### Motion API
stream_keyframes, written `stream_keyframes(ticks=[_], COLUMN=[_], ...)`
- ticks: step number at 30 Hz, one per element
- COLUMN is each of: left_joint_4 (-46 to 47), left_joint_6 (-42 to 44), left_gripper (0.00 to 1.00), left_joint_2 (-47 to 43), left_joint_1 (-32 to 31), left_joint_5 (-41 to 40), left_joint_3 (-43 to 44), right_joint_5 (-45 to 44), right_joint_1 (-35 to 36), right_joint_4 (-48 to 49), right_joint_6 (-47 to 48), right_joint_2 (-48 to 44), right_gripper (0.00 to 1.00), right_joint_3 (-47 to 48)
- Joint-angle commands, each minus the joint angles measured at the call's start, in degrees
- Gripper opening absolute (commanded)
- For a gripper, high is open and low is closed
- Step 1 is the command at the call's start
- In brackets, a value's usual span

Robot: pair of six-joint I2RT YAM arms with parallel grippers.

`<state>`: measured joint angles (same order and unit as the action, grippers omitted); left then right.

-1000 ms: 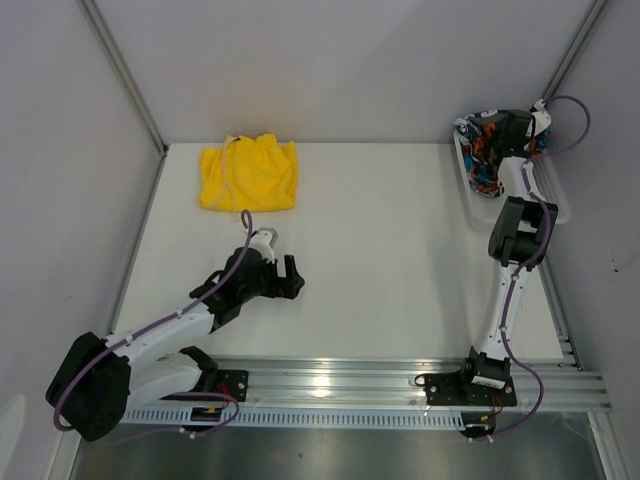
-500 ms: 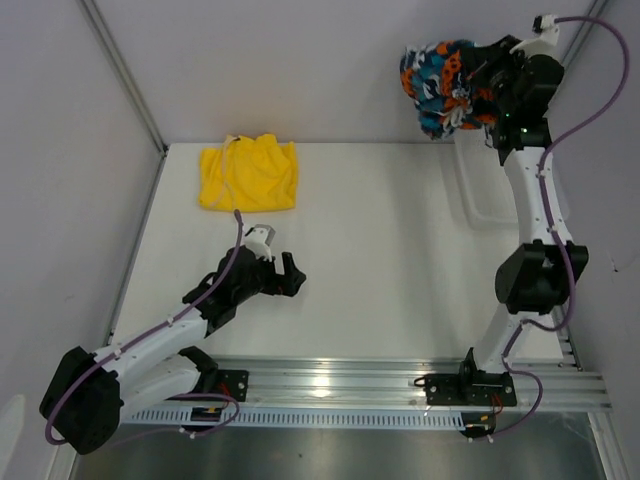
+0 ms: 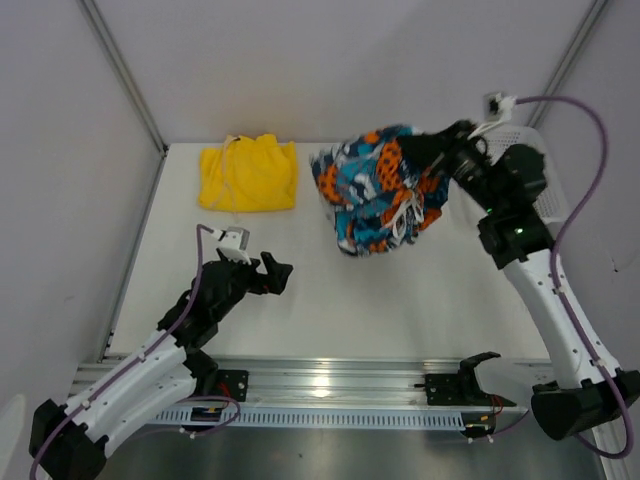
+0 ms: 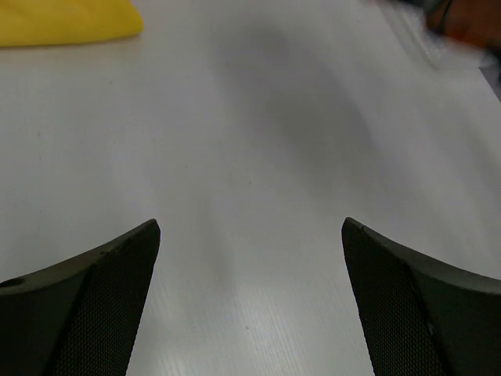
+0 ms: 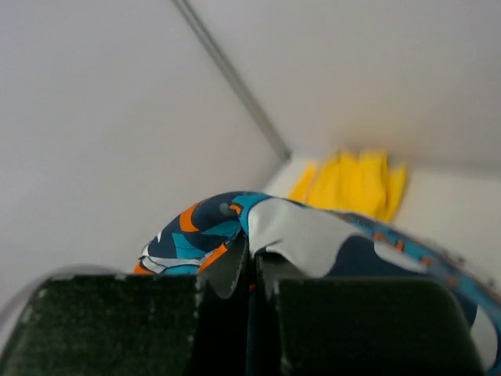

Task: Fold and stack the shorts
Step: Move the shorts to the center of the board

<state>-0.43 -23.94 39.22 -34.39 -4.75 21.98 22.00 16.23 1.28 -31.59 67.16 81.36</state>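
1. Since a second ago, the right hand (image 3: 437,152) has lifted the printed shorts (image 3: 375,195) out of the basket (image 3: 524,133) at the far right and swung them left. They now hang bunched above the far middle of the worktop (image 3: 400,300).
2. That hand is pinched tight on an edge of the print cloth; its wrist view shows fabric clamped between closed fingers. The left hand (image 3: 275,270) is spread wide and empty, low over the bare worktop at the near left.
3. The yellow shorts (image 3: 248,177) lie flat in the far left corner, left of the hanging pair and apart from both hands.
4. The step in hand looks like setting the print pair down to spread it.
   - The loose end is best lowered first, then the cloth drawn out flat.
   - It should stay clear of the yellow pair.
   - A free edge should end up where the left hand can take it.
   - The dangling white cord (image 3: 404,216) could snag.
5. The worktop is smooth, white and matte, so cloth should slide on it. Grey panels with metal posts close in the far side, left and right. A metal rail (image 3: 330,385) runs along the near edge.
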Motion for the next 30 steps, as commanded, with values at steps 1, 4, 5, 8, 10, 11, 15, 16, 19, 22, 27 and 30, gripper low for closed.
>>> stream_keyframes(ticks=[1,4,5,8,10,11,15,16,19,22,27,30], left_joint_4=[-2.82,-3.62,-2.92,-2.82,-3.09,-3.26,-1.96,0.05,7.77,9.83,12.46,13.26], left_joint_6=[-0.31,-0.32,-0.23,0.39,0.3,-0.74,-3.04,-2.86,1.78,2.4,2.85,3.38], left_gripper=[0.99,0.99,0.99,0.99,0.99,0.99,0.99,0.99,0.96,0.97,0.97,0.97], left_joint_2=[-7.47,-14.51,-15.74,-17.95,-18.04,-17.78,-15.67,-15.15,-14.0,-11.98,-4.6,-0.75], left_joint_1=[-0.41,-0.41,-0.33,-0.41,-0.41,-0.33,-0.32,-0.32,-0.41,-0.5,-1.46,-3.57], left_joint_5=[-6.92,-7.29,-6.59,-5.45,-5.7,-6.14,-7.47,-6.16,5.3,10.55,14.33,14.42], left_joint_3=[-1.76,-3.69,-4.04,-4.31,-4.14,-4.14,-5.09,-5.45,-7.12,-8.36,-7.3,-6.51], right_joint_5=[0.5,9.18,8.07,-0.95,-4.06,-5.11,-13.18,-15.04,-21.98,-25.67,-27.97,-29.55], right_joint_1=[5.21,6.01,6.44,8.73,9.52,9.61,11.28,11.8,14.09,17.16,23.58,26.04], right_joint_4=[-2.6,-10.2,-15.9,-17.89,-19.37,-21.91,-28.34,-29.31,-34.83,-35.64,-33.81,-28.46], right_joint_6=[-6.54,-2.88,-1.12,2.06,3.72,4.52,6.63,6.02,2.51,0.4,-1.28,-1.28], right_joint_2=[2.89,10.87,11.41,5.99,0.45,-0.7,-4.05,-4.48,-4.49,-5.8,-8.36,-8.53], right_gripper=[0.03,0.5,0.56,0.99,0.99,0.99,0.99,0.99,1.0,0.99,0.87,0.76], right_joint_3=[-16.3,-15.99,-15.54,-18.86,-20.27,-20.89,-23.79,-24.58,-27.3,-30.99,-36.0,-40.13])
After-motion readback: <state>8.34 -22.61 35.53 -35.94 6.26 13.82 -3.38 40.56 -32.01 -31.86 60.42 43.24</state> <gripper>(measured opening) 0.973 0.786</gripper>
